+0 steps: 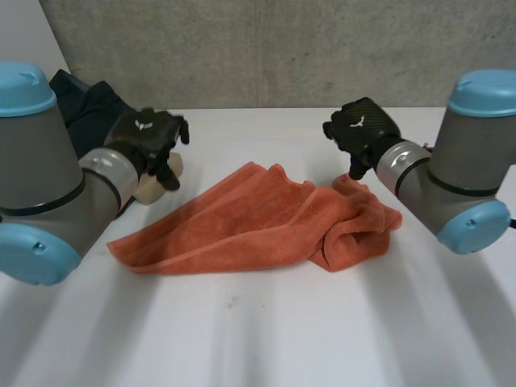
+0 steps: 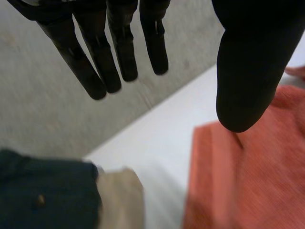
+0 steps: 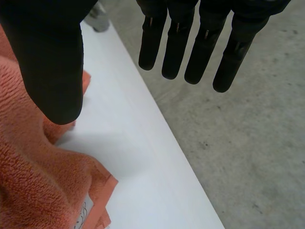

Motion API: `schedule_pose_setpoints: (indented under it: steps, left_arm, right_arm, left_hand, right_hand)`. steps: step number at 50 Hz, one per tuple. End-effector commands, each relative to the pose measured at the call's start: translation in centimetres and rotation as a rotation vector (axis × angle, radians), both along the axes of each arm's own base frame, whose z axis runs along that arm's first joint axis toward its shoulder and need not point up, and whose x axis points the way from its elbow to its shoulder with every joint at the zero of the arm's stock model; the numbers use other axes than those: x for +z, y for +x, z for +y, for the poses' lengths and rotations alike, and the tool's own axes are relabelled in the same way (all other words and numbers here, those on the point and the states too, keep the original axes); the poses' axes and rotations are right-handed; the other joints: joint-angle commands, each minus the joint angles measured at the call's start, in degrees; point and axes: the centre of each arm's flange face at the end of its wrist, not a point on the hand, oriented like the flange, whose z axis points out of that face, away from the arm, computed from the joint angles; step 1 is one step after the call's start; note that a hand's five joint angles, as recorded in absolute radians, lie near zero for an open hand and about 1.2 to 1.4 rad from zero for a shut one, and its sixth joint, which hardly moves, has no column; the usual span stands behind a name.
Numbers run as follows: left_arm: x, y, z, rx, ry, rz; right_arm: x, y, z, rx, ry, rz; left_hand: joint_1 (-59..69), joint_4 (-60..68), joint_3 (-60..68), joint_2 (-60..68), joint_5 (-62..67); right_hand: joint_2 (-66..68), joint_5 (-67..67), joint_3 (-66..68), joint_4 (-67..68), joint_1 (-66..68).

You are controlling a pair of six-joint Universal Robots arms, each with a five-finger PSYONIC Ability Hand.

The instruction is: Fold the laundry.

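An orange towel lies crumpled on the white table, flat toward its left end and bunched up at its right end. My left hand hovers above the table to the left of the towel, fingers straight, thumb apart, holding nothing. The towel's edge lies below its thumb. My right hand hangs above the towel's bunched right end, fingers straight and empty. The towel, with a small white label, lies under its thumb.
A dark blue garment and a beige cloth lie at the table's back left, near my left hand; they also appear below the left hand's fingers as dark cloth and beige cloth. A grey concrete wall rises behind the table.
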Motion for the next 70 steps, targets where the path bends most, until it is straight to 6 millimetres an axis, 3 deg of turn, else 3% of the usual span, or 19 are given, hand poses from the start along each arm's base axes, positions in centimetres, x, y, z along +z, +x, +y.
schedule_pose_setpoints:
  steps: [1, 4, 8, 12, 14, 16, 20, 29, 39, 42, 44, 45, 51, 52, 56, 66, 67, 69, 70]
  left_arm:
    - [-2.6, 1.5, 1.6, 0.024, 0.159, -0.043]
    - [-3.6, 1.8, 2.5, 0.009, 0.2, -0.059]
    - [-4.5, 2.2, 3.2, 0.002, 0.23, -0.08]
    - [-5.3, 2.6, 3.4, 0.011, 0.258, -0.091]
    - [-5.6, 2.9, 3.4, 0.019, 0.27, -0.095]
    - [-5.8, 3.0, 3.4, 0.023, 0.278, -0.099]
    - [-6.0, 3.7, 3.1, 0.046, 0.289, -0.097]
    - [-5.5, 4.6, 3.0, 0.061, 0.288, -0.082]
    - [-5.3, 4.9, 3.3, 0.068, 0.284, -0.079]
    - [-5.6, 5.1, 3.2, 0.074, 0.293, -0.08]
    - [-5.8, 5.2, 3.1, 0.075, 0.299, -0.081]
    - [-6.1, 5.2, 3.0, 0.073, 0.31, -0.084]
    - [-7.2, 5.3, 2.6, 0.071, 0.341, -0.092]
    - [-7.4, 5.3, 2.5, 0.071, 0.347, -0.094]
    - [-7.8, 5.2, 2.2, 0.071, 0.353, -0.095]
    - [-9.1, 4.2, 0.8, 0.06, 0.359, -0.112]
    - [-9.3, 4.2, 0.7, 0.06, 0.36, -0.117]
    - [-9.8, 3.9, 0.1, 0.063, 0.355, -0.138]
    - [-10.1, 3.9, -0.6, 0.08, 0.341, -0.16]
  right_arm:
    - [-3.3, 1.7, -0.7, 0.053, -0.024, 0.145]
    - [-4.7, 2.2, -1.3, 0.066, -0.012, 0.175]
    - [-5.3, 2.7, -1.7, 0.069, 0.02, 0.157]
    - [-4.2, 2.9, -1.2, 0.072, 0.068, 0.113]
    - [-2.7, 2.9, -0.5, 0.086, 0.093, 0.081]
    - [-2.2, 2.9, 0.1, 0.108, 0.114, 0.068]
    - [-2.1, 2.8, 0.9, 0.143, 0.112, 0.111]
    - [-1.9, 1.7, 0.4, 0.072, 0.099, 0.187]
    - [-5.5, 1.9, 0.7, 0.087, 0.213, 0.23]
    - [-5.8, 2.2, 0.9, 0.095, 0.224, 0.22]
    - [-5.3, 2.4, 0.8, 0.097, 0.213, 0.209]
    - [-4.5, 2.6, 0.7, 0.093, 0.194, 0.194]
    - [0.8, 2.4, 1.5, 0.087, 0.146, 0.065]
    - [2.7, 2.3, 2.3, 0.098, 0.136, 0.019]
    - [6.7, 1.8, 5.0, 0.132, 0.118, -0.073]
    - [12.9, 0.7, 9.5, 0.158, -0.002, -0.279]
    - [13.2, 0.6, 9.7, 0.154, -0.008, -0.292]
    - [13.9, 0.0, 10.0, 0.137, -0.024, -0.32]
    - [14.2, -0.3, 10.2, 0.123, -0.028, -0.331]
  left_hand:
    - [-2.9, -3.88, -4.03, -4.0, -3.75]
    - [-2.9, -3.88, -4.03, -4.0, -3.75]
    - [-2.73, -3.71, -3.87, -3.83, -3.58]
    - [-2.39, -3.37, -3.53, -3.49, -3.25]
    - [-2.23, -3.21, -3.36, -3.33, -3.08]
    - [-2.06, -3.04, -3.19, -3.16, -2.91]
    - [-1.55, -2.53, -2.69, -2.65, -2.41]
    - [-1.55, -2.53, -2.69, -2.65, -2.41]
    - [-1.55, -2.53, -2.69, -2.65, -2.41]
    - [-1.55, -2.53, -2.69, -2.65, -2.41]
    - [-1.55, -2.53, -2.69, -2.65, -2.41]
    - [-1.55, -2.53, -2.69, -2.65, -2.41]
    - [-1.55, -2.53, -2.69, -2.65, -2.41]
    - [-1.72, -2.7, -2.85, -2.82, -2.57]
    - [-1.72, -2.7, -2.86, -2.82, -2.57]
    - [-0.72, -1.7, -1.85, -1.82, -1.57]
    - [0.79, -0.19, -0.35, -0.31, -0.07]
    - [15.7, 14.72, 14.57, 14.6, 14.85]
    - [30.93, 29.95, 29.79, 29.83, 30.07]
  right_hand:
    - [2.44, 3.7, 2.31, 2.12, 2.27]
    - [3.61, 4.87, 3.47, 3.29, 3.44]
    - [18.9, 20.15, 18.76, 18.58, 18.72]
    - [41.92, 43.18, 41.78, 41.6, 41.75]
    - [44.66, 45.92, 44.53, 44.34, 44.49]
    - [42.16, 43.42, 42.02, 41.84, 41.99]
    - [5.21, 6.46, 5.07, 4.89, 5.03]
    - [-0.58, 0.68, -0.72, -0.9, -0.75]
    - [0.08, 1.34, -0.06, -0.24, -0.09]
    - [14.49, 15.74, 14.35, 14.17, 14.31]
    - [38.81, 40.06, 38.67, 38.49, 38.63]
    - [47.13, 48.38, 46.99, 46.8, 46.95]
    - [47.21, 48.47, 47.07, 46.89, 47.04]
    - [47.21, 48.47, 47.07, 46.89, 47.04]
    - [47.21, 48.47, 47.07, 46.89, 47.04]
    - [47.21, 48.47, 47.07, 46.89, 47.04]
    - [47.21, 48.47, 47.07, 46.89, 47.04]
    - [47.21, 48.47, 47.07, 46.89, 47.04]
    - [47.21, 48.47, 47.07, 46.89, 47.04]
